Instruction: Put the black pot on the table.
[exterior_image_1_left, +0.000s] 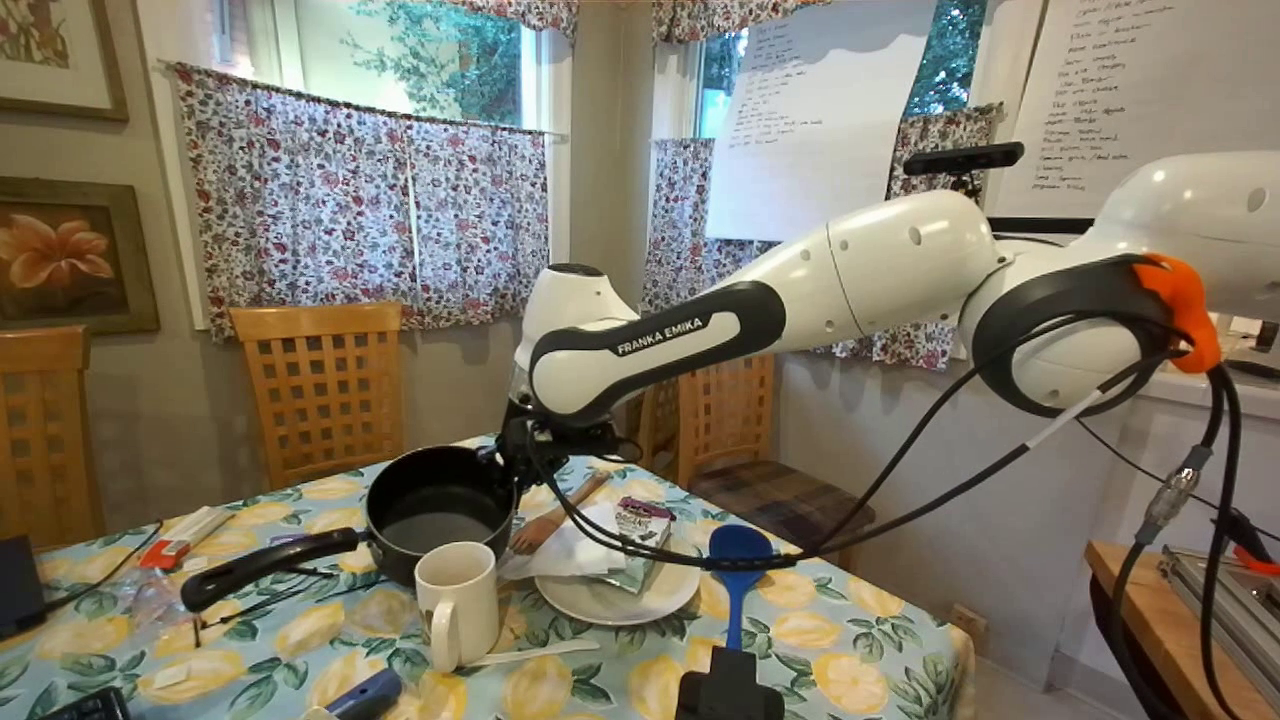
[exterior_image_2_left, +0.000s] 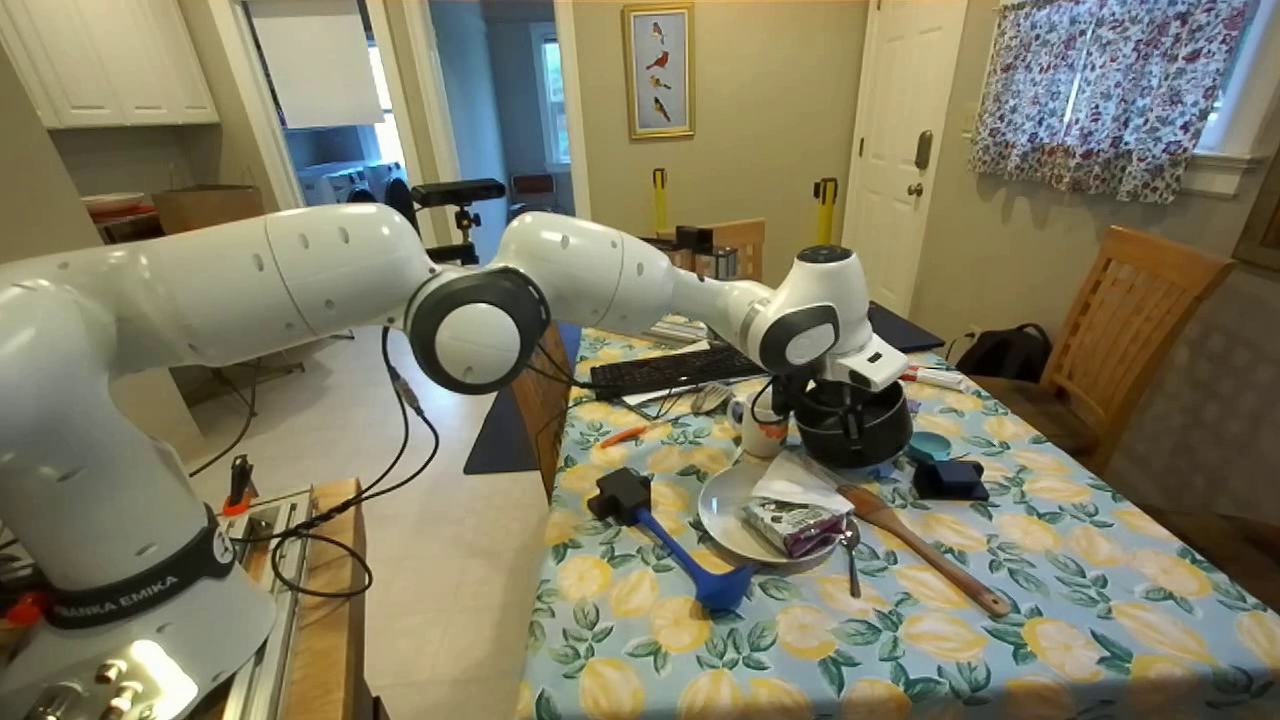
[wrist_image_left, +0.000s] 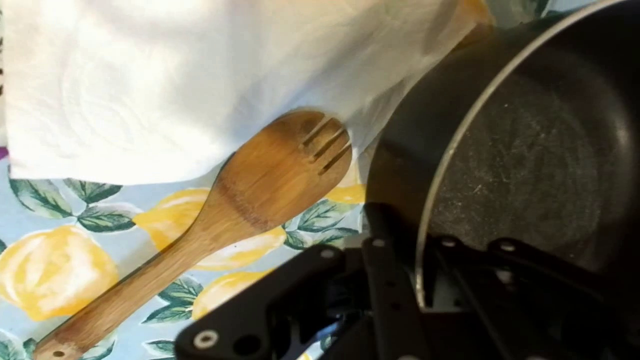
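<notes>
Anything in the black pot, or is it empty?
Empty: an exterior view and the wrist view show nothing inside the black pot, just bare bottom.

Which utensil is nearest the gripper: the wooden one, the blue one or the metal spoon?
The slotted wooden utensil: it lies right beside the black pot that the gripper holds; the blue utensil and metal spoon lie farther off.
</notes>
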